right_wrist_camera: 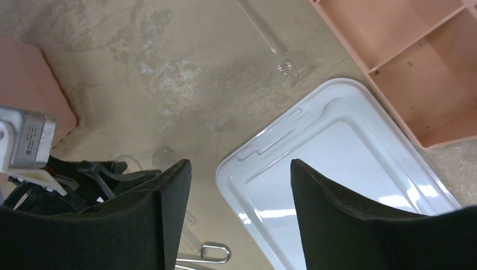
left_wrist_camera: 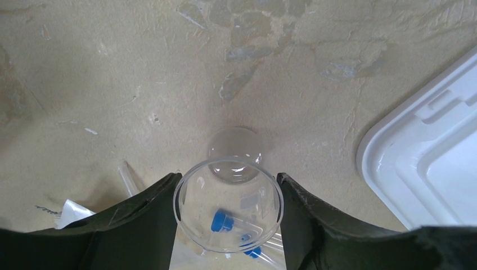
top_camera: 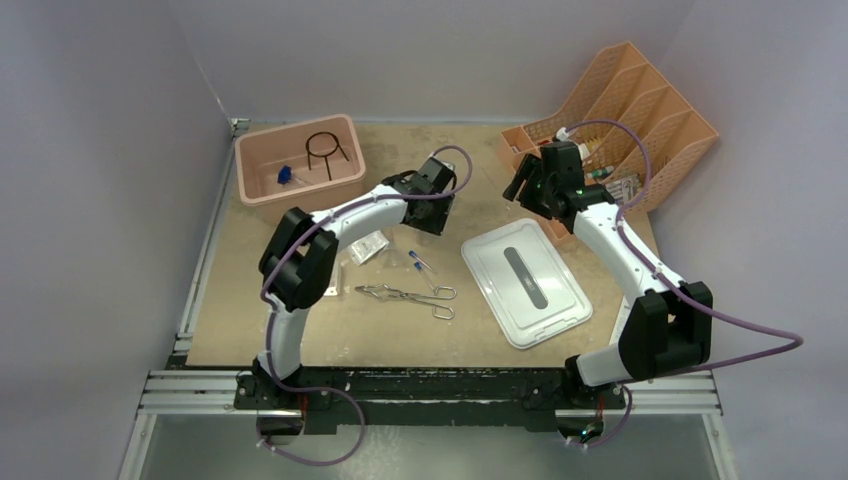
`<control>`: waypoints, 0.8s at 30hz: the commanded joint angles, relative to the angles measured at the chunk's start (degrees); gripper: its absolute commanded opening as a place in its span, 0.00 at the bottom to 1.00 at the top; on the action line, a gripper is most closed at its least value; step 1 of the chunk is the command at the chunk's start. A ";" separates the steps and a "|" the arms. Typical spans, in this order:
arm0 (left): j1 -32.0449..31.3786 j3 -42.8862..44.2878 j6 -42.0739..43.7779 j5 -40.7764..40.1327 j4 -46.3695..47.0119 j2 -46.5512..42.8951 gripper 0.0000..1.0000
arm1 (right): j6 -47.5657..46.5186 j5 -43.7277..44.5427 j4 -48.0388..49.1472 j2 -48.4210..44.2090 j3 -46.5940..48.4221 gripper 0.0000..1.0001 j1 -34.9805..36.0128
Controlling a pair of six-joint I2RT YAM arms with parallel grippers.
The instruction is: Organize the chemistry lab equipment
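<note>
My left end effector (left_wrist_camera: 228, 179) is pinching the clear glass flask (left_wrist_camera: 228, 208). Both fingers are pressing on its curved wall at the widest ring, and it is apparently hanging clear of the tabletop (left_wrist_camera: 140, 73). My right end effector (right_wrist_camera: 241, 169) is standing wide apart and carrying nothing, up beyond the far edge of the white lid (right_wrist_camera: 337, 169).

Risks, as I am judging them:
- The glass is smooth and round, so I am probably gripping along two narrow lines only. The flask could be twisting or sliding out under a quick swing.
- The blue-capped vials (left_wrist_camera: 223, 220) are lying directly beneath my left fingers, showing through the glass. A dropped flask would be striking them.
- The lid edge is sitting just right of the left end effector.

The surface is showing as worn, blotchy tan board, and I am judging it hard. Plain pale walls (top_camera: 100, 150) are enclosing it on three sides.
</note>
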 commanded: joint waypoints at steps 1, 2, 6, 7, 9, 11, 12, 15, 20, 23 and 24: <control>0.84 1.25 -1.05 -1.86 -0.58 -4.96 0.46 | 1.14 6.77 2.03 -0.25 3.22 0.67 -0.27; 1.29 1.77 -0.78 -1.58 -1.28 -5.78 0.46 | 1.32 7.14 1.89 0.26 3.97 0.67 -0.24; 4.13 4.36 -0.66 0.72 -3.10 -8.58 0.46 | 1.54 6.50 1.31 2.56 7.13 0.66 -0.29; 5.14 5.47 -1.30 1.45 -3.63 -9.13 0.46 | 1.28 6.19 1.55 2.88 7.65 0.66 -0.22; 6.40 7.43 -2.46 1.47 -4.42 -10.60 0.44 | -0.38 5.43 2.91 3.27 8.03 0.65 -0.24; 7.29 10.97 -2.76 0.58 -7.40 -11.52 0.44 | -1.57 4.86 3.36 3.61 8.52 0.64 -0.28; 8.08 13.03 -2.98 0.93 -8.70 -11.87 0.44 | -2.20 4.79 4.11 3.77 8.73 0.64 -0.24; 10.94 17.08 -2.97 1.38 -10.65 -12.94 0.46 | -3.25 4.82 6.19 3.98 8.56 0.64 -0.28; 18.10 22.56 -3.38 1.05 -12.12 -13.28 0.49 | -5.26 6.77 11.04 4.25 6.97 0.64 -0.28; 22.32 26.84 -4.35 0.27 -14.44 -12.15 0.49 | -3.37 5.78 7.45 6.45 9.30 0.63 -0.28; 23.55 27.23 -4.38 -0.22 -14.66 -12.18 0.49 | -3.65 5.97 7.92 6.96 9.40 0.63 -0.29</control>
